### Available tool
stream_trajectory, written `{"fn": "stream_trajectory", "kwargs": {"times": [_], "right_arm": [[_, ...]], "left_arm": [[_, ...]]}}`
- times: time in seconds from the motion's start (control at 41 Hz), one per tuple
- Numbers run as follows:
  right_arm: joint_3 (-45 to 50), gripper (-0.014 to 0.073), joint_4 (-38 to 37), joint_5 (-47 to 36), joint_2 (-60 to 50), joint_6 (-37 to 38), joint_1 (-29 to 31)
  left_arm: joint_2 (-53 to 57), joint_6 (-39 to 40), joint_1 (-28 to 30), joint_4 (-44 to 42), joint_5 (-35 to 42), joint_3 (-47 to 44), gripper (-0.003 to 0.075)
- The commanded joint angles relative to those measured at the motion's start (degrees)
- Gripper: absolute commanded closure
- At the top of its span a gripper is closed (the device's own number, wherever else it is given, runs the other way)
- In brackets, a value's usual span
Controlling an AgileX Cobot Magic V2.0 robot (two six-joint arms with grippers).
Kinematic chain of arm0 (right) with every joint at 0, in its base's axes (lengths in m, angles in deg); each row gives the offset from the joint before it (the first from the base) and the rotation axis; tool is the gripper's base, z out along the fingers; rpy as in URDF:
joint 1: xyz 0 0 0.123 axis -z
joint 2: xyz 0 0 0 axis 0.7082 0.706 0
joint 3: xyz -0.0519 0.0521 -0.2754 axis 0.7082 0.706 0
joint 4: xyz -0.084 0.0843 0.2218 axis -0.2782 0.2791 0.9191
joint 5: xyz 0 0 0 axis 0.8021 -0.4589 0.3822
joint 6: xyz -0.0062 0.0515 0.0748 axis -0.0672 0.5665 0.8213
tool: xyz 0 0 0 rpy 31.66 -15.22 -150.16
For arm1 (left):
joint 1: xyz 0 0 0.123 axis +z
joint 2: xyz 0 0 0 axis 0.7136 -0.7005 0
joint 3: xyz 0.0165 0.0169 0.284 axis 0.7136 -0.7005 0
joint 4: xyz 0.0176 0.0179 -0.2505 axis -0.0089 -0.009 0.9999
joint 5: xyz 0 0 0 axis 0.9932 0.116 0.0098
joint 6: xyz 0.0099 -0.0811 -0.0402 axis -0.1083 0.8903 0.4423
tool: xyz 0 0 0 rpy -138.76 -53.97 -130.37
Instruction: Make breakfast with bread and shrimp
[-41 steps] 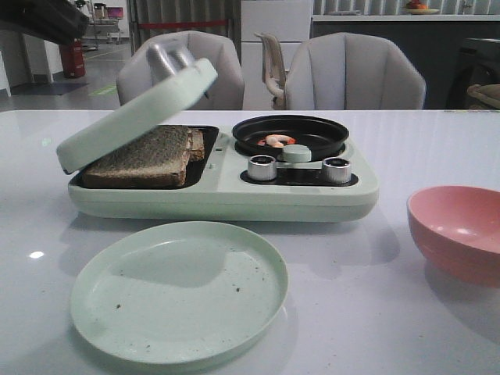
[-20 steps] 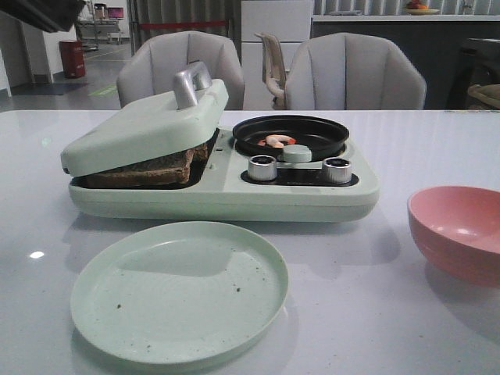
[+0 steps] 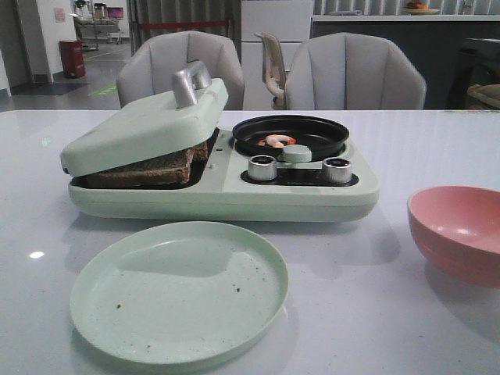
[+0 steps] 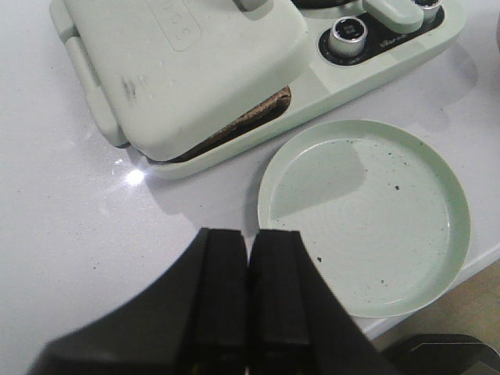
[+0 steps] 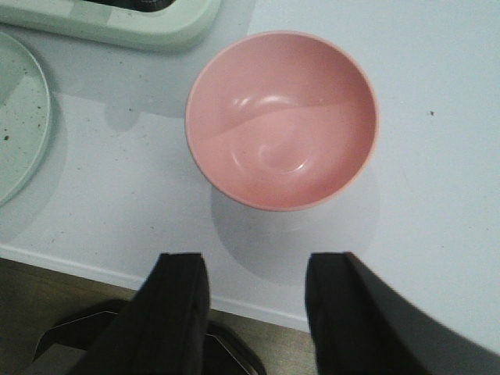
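The bread [image 3: 144, 169] lies stacked in the left bay of the pale green breakfast maker [image 3: 234, 195], under its lid [image 3: 148, 125], which rests tilted on it. A brown crust edge [image 4: 250, 121] shows in the left wrist view. The shrimp [image 3: 275, 141] lies in the black pan [image 3: 291, 134] at the back. My left gripper [image 4: 250, 238] is shut and empty, above the table's near edge beside the green plate [image 4: 367, 211]. My right gripper [image 5: 254, 269] is open and empty, above the table's near edge in front of the pink bowl [image 5: 283, 119]. Neither gripper shows in the front view.
The empty green plate [image 3: 178, 291] lies in front of the maker. The pink bowl [image 3: 459, 230] stands at the right. Two silver knobs [image 3: 262, 167] and a pale green round knob [image 3: 297, 153] sit on the maker's right half. Chairs [image 3: 351, 74] stand behind the table.
The lid has dropped from half open onto the bread. The dark arm at the upper left has left the front view.
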Motion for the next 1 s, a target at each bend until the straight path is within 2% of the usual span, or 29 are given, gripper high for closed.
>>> {"fn": "stream_trajectory", "kwargs": {"times": [0.0,0.293,0.537,0.659,0.976], "right_arm": [[-1.41,0.0173,-0.23,-3.59,-0.38,-0.08,0.07],[-1.41,0.0191,-0.23,-3.61,-0.38,-0.08,0.07],[-1.41,0.0465,-0.06,-3.56,-0.38,-0.08,0.07],[-1.41,0.0547,-0.06,-3.56,-0.38,-0.08,0.07],[-1.41,0.0559,0.01,-2.92,-0.38,-0.08,0.07]], "left_arm": [[0.88,0.80,-0.46,0.18,3.36,1.65,0.0621],[0.88,0.80,-0.46,0.18,3.36,1.65,0.0621],[0.88,0.80,-0.46,0.18,3.36,1.65,0.0621],[0.88,0.80,-0.46,0.18,3.36,1.65,0.0621],[0.88,0.80,-0.46,0.18,3.46,1.65,0.0621]]}}
